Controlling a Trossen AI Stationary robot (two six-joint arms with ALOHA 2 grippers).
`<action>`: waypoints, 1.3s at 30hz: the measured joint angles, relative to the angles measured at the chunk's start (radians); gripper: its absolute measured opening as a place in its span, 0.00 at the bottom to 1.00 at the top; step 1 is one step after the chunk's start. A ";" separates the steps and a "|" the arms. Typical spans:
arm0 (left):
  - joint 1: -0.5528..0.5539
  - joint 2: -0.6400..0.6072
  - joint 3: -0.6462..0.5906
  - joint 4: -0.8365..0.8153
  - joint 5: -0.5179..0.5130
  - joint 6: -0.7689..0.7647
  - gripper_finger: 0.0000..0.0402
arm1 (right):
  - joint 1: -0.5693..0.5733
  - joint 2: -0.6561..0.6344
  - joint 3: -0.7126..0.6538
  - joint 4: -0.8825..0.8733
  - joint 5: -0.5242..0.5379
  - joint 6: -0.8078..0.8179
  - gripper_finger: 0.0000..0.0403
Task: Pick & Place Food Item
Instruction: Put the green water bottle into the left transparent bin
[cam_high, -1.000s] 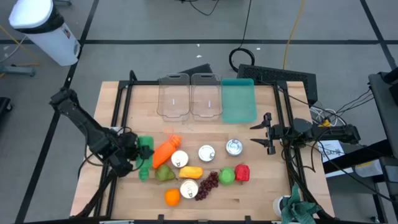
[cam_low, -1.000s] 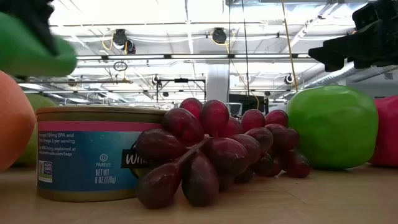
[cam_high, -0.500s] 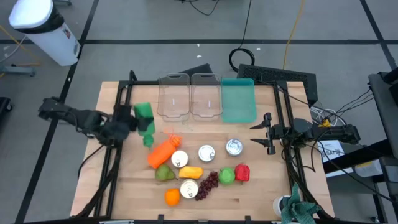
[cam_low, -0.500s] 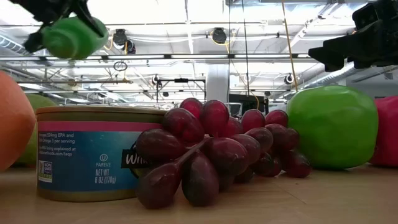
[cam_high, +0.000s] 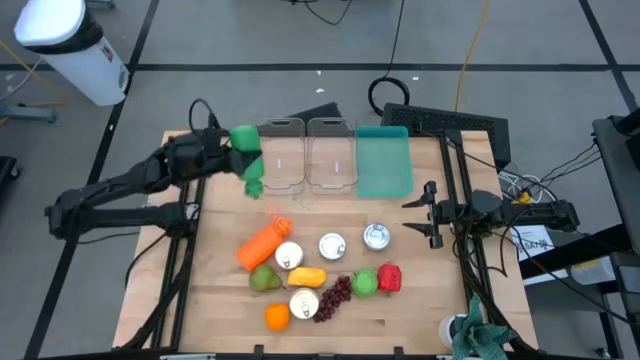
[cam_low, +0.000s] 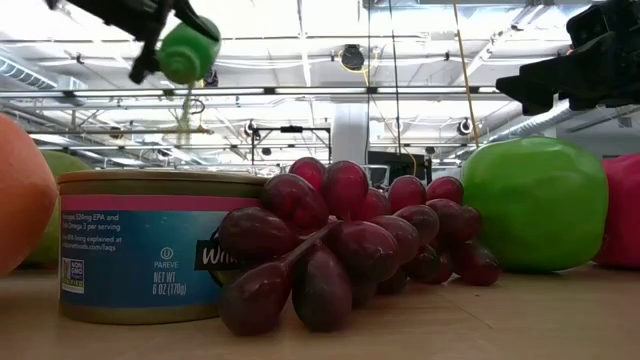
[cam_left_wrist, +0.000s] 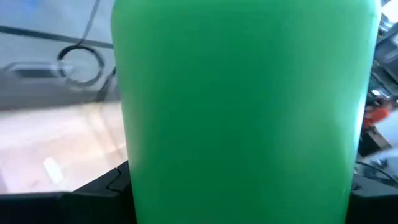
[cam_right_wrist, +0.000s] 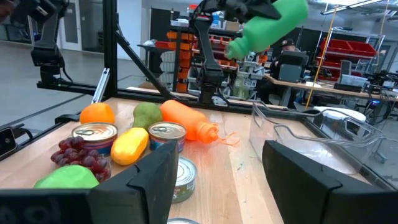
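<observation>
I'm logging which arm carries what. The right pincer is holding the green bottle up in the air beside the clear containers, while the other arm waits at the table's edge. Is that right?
Not quite: the left pincer holds the green bottle in the air beside the clear containers, as the high view shows. The right pincer is the one that waits at the table's edge, holding nothing.

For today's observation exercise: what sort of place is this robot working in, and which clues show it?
Probably a robotics lab or workshop. Red parts bins fill shelves behind the table, ducts run under an open ceiling, and cables trail over the floor.
</observation>
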 joint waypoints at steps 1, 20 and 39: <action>0.029 0.016 0.000 0.026 0.039 0.021 0.71 | 0.000 0.000 0.000 0.000 0.000 0.000 0.54; 0.346 0.502 0.342 -0.153 0.225 0.297 0.71 | 0.000 0.000 0.000 0.000 0.000 0.000 0.54; 0.360 0.806 0.375 -0.288 0.009 0.238 0.71 | 0.000 0.000 0.000 0.000 0.000 0.000 0.54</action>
